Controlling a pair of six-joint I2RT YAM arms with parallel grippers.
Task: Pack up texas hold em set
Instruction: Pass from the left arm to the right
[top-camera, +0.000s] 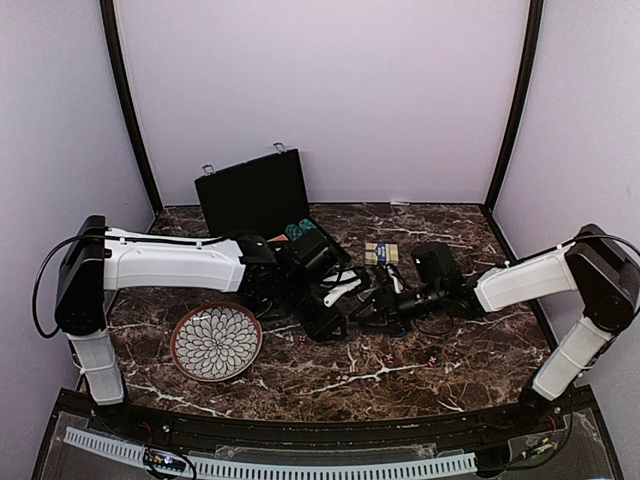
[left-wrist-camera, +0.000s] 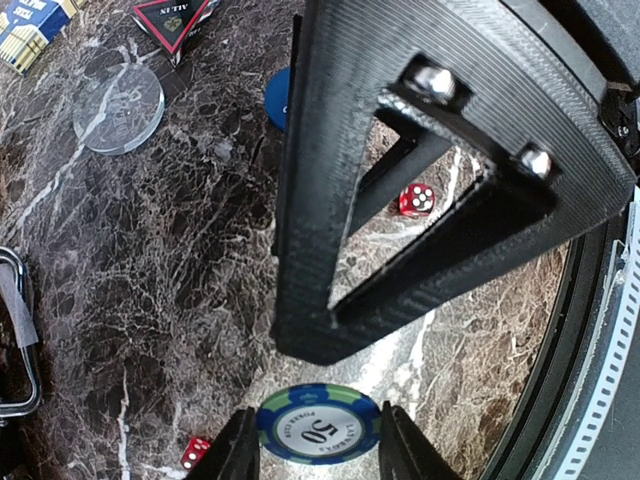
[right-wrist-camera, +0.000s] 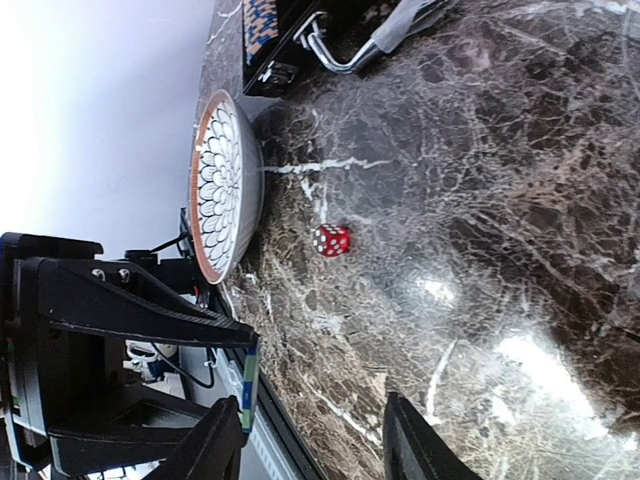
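A blue and green poker chip (left-wrist-camera: 320, 425) marked 50 is pinched by its edges in my left gripper (left-wrist-camera: 320, 445), well above the marble. In the right wrist view the same chip (right-wrist-camera: 247, 375) shows edge-on. My right gripper (right-wrist-camera: 315, 445) stands open beside it, with only bare marble between its fingers. One of its fingers (left-wrist-camera: 400, 180) crosses right above the chip. The black briefcase (top-camera: 250, 195) stands open at the back. Red dice (left-wrist-camera: 416, 198) (left-wrist-camera: 194, 452) (right-wrist-camera: 331, 240) lie nearby. A blue button (left-wrist-camera: 278, 97) and a card deck (top-camera: 381, 253) lie farther back.
The patterned plate with a brown rim (top-camera: 216, 342) sits at the front left, near the left arm. A clear round disc (left-wrist-camera: 120, 108) and a triangular pack (left-wrist-camera: 172, 20) lie on the marble. Two more dice (top-camera: 388, 360) (top-camera: 432, 360) rest toward the front right.
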